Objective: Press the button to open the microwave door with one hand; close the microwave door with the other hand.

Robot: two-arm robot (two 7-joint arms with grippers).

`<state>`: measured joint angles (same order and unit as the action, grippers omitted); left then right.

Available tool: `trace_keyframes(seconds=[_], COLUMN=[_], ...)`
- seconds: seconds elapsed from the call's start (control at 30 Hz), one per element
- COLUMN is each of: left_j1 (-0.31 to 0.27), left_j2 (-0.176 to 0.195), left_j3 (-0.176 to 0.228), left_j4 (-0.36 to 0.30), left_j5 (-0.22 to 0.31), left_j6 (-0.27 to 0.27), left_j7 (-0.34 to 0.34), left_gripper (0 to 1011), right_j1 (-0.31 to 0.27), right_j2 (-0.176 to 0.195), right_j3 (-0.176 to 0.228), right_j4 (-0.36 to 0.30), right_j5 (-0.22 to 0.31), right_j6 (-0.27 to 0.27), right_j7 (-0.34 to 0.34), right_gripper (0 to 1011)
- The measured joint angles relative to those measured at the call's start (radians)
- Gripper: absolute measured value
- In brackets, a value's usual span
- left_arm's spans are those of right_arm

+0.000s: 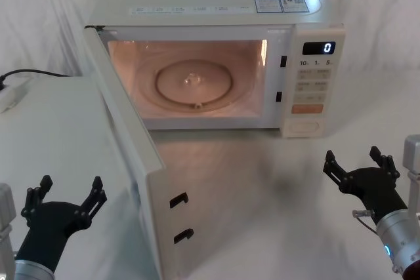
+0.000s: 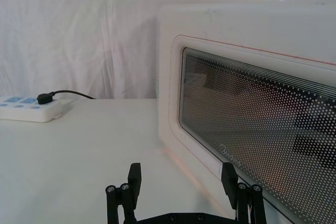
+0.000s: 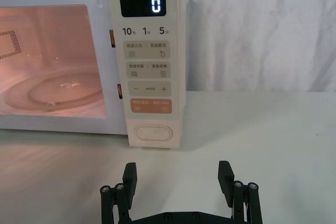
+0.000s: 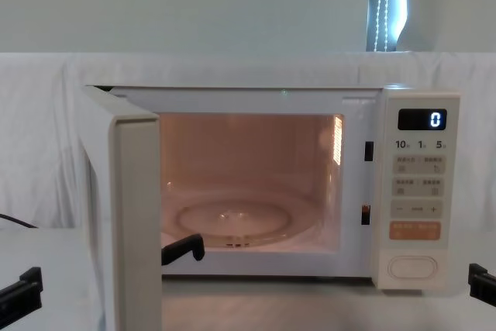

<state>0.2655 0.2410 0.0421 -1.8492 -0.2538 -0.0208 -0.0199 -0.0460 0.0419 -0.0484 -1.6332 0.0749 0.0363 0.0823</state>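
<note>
Standing open, head view: microwave door (image 1: 131,162) swung out at 9 o'clock of the lit cavity; left gripper (image 1: 63,202) at 7, right gripper (image 1: 360,167) at 4, both with fingers apart.
Left wrist view: door's glass window lies just beside that gripper.
Right wrist view: button (image 3: 153,133) straight ahead, untouched.
Chest view: door edge-on.
Risk: a glancing push could slide the microwave across the table (image 1: 262,214).

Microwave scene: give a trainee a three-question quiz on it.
1. True or false: the microwave door is shut.
2. The display reads: A) 0, B) 5, C) 10?
3. Which gripper faces the button?

Key:
1. False; it stands wide open, cavity lit.
2. A.
3. The right gripper, open, back from the panel; the left gripper, also open, is beside the door's outer face.
</note>
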Motion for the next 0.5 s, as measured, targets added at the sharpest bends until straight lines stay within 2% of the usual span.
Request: trace_keyframes(seconds=[0.5], left_j1=[0.0], left_j2=[0.0], left_j3=[0.0], left_j4=[0.0], left_j5=[0.0], left_j6=[0.0], left_j7=[0.0], left_gripper=[1001], right_j1=[0.0], right_j2=[0.0], right_j3=[0.0], right_j4=[0.0], right_j5=[0.0], right_j6=[0.0], right_j7=[0.0], right_gripper=[1002])
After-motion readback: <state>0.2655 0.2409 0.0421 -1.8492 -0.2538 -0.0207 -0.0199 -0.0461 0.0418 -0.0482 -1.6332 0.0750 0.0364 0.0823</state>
